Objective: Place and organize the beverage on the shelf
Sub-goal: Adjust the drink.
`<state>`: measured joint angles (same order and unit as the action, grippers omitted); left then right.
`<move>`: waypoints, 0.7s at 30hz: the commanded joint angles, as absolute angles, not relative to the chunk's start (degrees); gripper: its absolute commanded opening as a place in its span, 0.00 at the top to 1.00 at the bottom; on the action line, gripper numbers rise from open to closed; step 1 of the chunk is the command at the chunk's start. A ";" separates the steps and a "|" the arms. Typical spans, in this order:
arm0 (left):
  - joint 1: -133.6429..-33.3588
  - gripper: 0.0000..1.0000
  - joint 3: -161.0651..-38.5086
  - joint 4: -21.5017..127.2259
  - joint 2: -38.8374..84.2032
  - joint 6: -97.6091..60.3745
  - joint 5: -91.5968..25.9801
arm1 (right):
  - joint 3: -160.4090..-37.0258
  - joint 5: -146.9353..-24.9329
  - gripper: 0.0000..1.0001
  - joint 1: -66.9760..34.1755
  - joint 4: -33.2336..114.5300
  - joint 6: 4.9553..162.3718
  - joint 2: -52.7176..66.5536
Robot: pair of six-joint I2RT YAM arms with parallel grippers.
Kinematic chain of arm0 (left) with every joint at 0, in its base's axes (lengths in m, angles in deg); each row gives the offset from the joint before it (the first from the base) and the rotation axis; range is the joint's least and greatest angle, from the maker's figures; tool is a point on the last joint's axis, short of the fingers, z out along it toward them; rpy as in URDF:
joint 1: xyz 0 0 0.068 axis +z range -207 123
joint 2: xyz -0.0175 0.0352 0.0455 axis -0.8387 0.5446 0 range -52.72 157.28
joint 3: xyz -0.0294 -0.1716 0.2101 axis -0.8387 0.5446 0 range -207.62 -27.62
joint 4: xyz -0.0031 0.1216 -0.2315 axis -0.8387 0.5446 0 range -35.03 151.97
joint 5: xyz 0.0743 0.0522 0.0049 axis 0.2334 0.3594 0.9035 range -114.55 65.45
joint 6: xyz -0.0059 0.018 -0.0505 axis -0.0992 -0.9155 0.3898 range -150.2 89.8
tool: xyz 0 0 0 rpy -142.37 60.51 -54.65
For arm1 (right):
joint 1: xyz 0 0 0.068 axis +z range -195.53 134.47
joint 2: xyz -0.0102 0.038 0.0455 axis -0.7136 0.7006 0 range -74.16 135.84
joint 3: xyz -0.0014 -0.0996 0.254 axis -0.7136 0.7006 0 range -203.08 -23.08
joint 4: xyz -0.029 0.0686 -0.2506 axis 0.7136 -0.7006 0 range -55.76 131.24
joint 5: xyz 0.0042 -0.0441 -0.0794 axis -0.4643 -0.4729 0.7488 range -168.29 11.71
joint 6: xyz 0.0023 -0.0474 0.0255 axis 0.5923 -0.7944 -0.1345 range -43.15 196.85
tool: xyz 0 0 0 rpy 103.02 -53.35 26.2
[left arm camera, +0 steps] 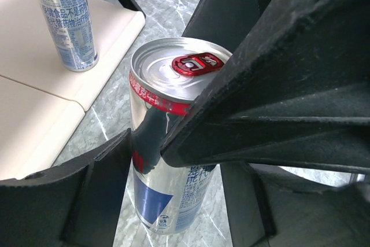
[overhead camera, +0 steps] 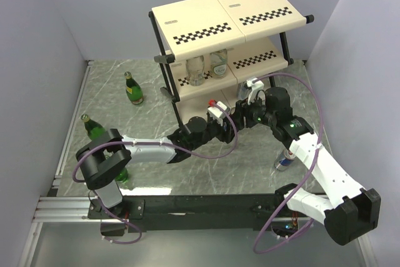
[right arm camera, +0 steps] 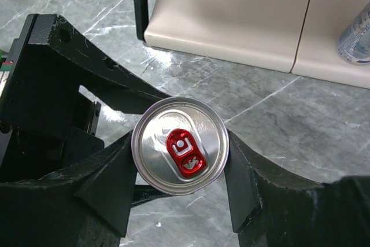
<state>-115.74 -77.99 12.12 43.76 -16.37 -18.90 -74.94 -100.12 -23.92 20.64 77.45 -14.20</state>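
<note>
A slim silver-and-blue can (right arm camera: 180, 153) with a red tab is over the marble table, just in front of the shelf (overhead camera: 225, 14). My right gripper (right arm camera: 180, 154) is shut on its top rim, one finger on each side. My left gripper (left arm camera: 173, 163) straddles the can's lower body (left arm camera: 173, 189). Its left finger (left arm camera: 98, 189) lies against the can. A thin strip of marble shows before the right finger (left arm camera: 254, 201), whose tip is hidden behind the right gripper's finger (left arm camera: 277, 85). A second can (left arm camera: 63, 21) stands on the bottom tier (left arm camera: 34, 114).
Two clear bottles (overhead camera: 196, 70) (overhead camera: 219, 64) stand on the middle tier. Three green bottles (overhead camera: 132, 89) (overhead camera: 94, 128) (overhead camera: 122, 176) are on the table at the left. Another can (overhead camera: 284, 159) stands by the right arm. A black shelf post (right arm camera: 139, 4) rises close by.
</note>
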 commanded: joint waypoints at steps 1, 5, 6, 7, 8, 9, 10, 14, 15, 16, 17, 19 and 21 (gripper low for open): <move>-115.80 0.34 -77.98 9.17 44.04 -17.63 -18.04 | -78.28 -98.95 1.00 -23.73 24.98 77.38 -15.80; -115.80 0.35 -78.51 10.05 44.74 -17.89 -18.57 | -78.01 -98.16 1.00 -23.64 24.99 75.01 -15.72; -115.80 0.35 -78.68 10.14 44.83 -17.98 -18.66 | -78.01 -98.07 1.00 -23.73 24.90 74.66 -15.63; -115.80 0.35 -78.94 10.32 45.10 -17.98 -18.66 | -78.01 -97.89 1.00 -23.47 24.81 74.30 -15.63; -115.80 0.35 -79.21 10.75 45.45 -17.98 -18.75 | -77.67 -97.72 1.00 -23.47 24.98 73.69 -15.63; -115.80 0.35 -79.56 11.02 45.71 -17.98 -18.92 | -77.58 -97.19 1.00 -23.38 25.16 73.51 -15.71; -115.89 0.35 -80.00 11.11 45.98 -17.98 -19.01 | -77.49 -96.93 1.00 -23.12 25.25 73.25 -15.98; -115.89 0.35 -80.97 11.28 47.12 -17.89 -19.27 | -77.22 -95.96 1.00 -22.59 25.42 72.55 -16.07; -115.89 0.35 -81.23 11.20 47.21 -17.98 -19.36 | -77.22 -95.70 1.00 -22.41 25.42 72.46 -16.07; -115.80 0.35 -81.40 11.11 47.30 -17.89 -19.36 | -77.22 -95.61 1.00 -22.41 25.42 72.45 -15.98; -115.80 0.35 -81.58 11.11 47.38 -17.98 -19.36 | -77.14 -95.61 1.00 -22.24 25.34 72.37 -15.98; -115.80 0.35 -81.84 10.93 47.38 -18.07 -19.54 | -77.05 -95.61 1.00 -22.15 25.34 72.28 -15.63; -115.80 0.35 -81.93 10.85 47.21 -18.16 -19.63 | -77.14 -95.52 1.00 -22.06 25.25 72.10 -15.45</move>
<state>-115.74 -79.45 12.84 47.31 -17.29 -19.14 -74.94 -95.81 -22.74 20.64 72.77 -14.20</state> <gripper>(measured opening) 0.650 0.619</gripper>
